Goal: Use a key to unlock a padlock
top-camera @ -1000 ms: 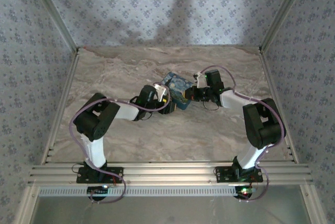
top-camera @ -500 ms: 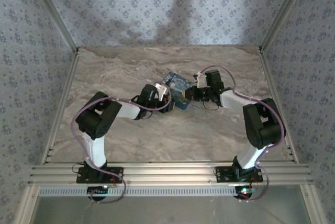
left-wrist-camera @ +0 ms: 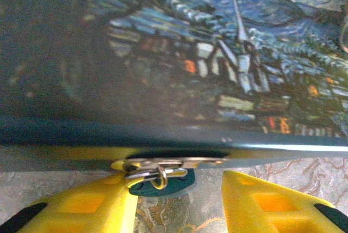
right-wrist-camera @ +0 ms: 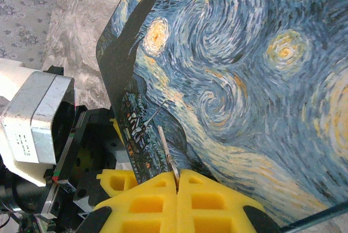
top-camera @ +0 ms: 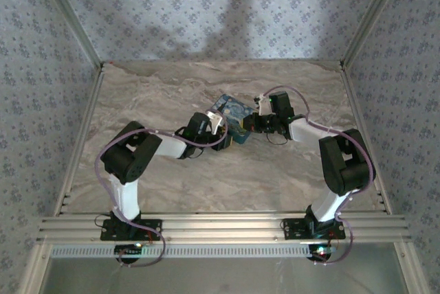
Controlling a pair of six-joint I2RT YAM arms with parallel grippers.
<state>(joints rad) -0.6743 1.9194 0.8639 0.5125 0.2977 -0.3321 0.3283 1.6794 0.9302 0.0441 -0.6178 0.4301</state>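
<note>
The padlock (left-wrist-camera: pixel 161 183), tiny with a bluish body and a thin silvery shackle, hangs from the latch on the lower edge of the blue starry-night tin (left-wrist-camera: pixel 206 59). My left gripper (left-wrist-camera: pixel 176 186) straddles it with jaws apart. Its left finger (left-wrist-camera: pixel 92 203) touches the shackle, and its right finger (left-wrist-camera: pixel 261 200) stands clear. My right gripper (right-wrist-camera: pixel 178 176) is shut on a thin silver key (right-wrist-camera: pixel 166 146) whose blade points up along the tin (right-wrist-camera: pixel 234 80). From above, the left gripper (top-camera: pixel 221 133) and right gripper (top-camera: pixel 250 123) meet at the tin (top-camera: pixel 232 109).
The tin rests tilted on the marble-patterned table (top-camera: pixel 275 170) near its middle. Metal rails (top-camera: pixel 220 229) run along the front edge, and patterned walls close in the back and sides. The left arm's wrist housing (right-wrist-camera: pixel 35 129) sits close beside the tin.
The left gripper has edged right, closer under the tin's near edge, and the tin has stayed in place. The right arm has held still with the key.
</note>
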